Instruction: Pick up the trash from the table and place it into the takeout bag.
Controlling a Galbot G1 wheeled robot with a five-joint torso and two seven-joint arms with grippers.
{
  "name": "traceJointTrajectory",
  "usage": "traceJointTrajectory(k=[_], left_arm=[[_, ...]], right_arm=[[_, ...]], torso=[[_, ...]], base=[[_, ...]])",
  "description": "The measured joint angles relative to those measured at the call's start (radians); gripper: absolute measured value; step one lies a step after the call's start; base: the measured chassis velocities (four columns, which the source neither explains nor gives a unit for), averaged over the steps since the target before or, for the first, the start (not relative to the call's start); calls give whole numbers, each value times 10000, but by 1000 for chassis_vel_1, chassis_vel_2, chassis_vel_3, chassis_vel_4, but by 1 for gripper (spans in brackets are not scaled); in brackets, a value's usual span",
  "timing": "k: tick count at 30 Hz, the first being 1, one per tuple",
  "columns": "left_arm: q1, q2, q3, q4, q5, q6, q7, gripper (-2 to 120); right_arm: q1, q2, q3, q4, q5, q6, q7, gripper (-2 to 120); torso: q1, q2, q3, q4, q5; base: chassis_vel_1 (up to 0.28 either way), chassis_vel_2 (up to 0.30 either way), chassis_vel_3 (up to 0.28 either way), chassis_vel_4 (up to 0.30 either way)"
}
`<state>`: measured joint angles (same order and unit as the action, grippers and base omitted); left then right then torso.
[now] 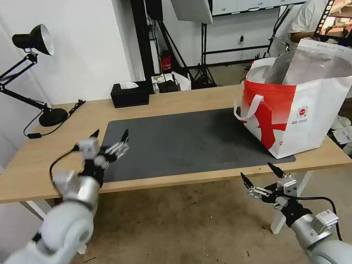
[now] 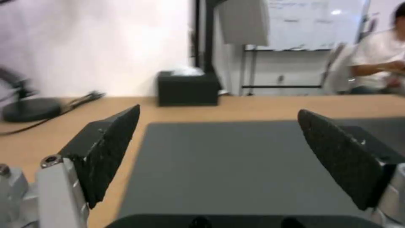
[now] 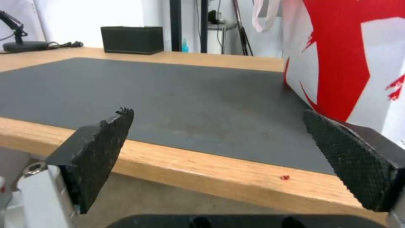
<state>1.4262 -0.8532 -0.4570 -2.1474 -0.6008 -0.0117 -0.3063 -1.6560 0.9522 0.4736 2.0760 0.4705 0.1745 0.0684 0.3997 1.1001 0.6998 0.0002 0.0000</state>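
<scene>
Broadly, a long light-wood tabletop on white legs, with a large dark grey mat covering its middle and near part; mat surface bare in the head view and both wrist views. Standing on the mat's right end, partly off its edge, the takeout bag: white and red, boxy, mouth open upward, silver lining visible inside, a white loop handle hanging on its near left side, a small round logo on the white front panel. Seen in the right wrist view as a red-and-white wall just beyond the mat's corner. At the tabletop's far left corner, a black desk lamp with its round base on the wood and a cable trailing beside it. At the far edge, behind the mat, a black tissue box with a white tissue sticking out of the top. Over the mat's near left corner, the left gripper, released, fingers spread, empty, pointing toward the mat's middle. Below and in front of the tabletop's near edge, close under the bag, the right gripper, likewise released and empty, fingers wide apart. Smallest of all, a tiny red crumb on the bare wood strip by the near edge.
</scene>
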Motion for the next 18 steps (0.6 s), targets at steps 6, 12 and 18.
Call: traceJointTrajectory(k=[6, 12, 18], left_arm=[[1581, -1096, -758, -158, 920, -340, 399, 100], [2216, -1975, -887, 230, 1858, -651, 580, 100], [2587, -2184, -1008, 451, 2147, -821, 804, 100]], right_arm=[[0, 0, 0, 0, 0, 0, 2, 100], [0, 0, 0, 0, 0, 0, 0, 100], [-1, 0, 0, -1, 1, 0, 0, 100]], torso=[[0, 0, 0, -2, 2], [1, 0, 1, -4, 0], [2, 0, 1, -3, 2]], base=[[0, 0, 0, 0], [0, 0, 0, 0], [0, 0, 0, 0]])
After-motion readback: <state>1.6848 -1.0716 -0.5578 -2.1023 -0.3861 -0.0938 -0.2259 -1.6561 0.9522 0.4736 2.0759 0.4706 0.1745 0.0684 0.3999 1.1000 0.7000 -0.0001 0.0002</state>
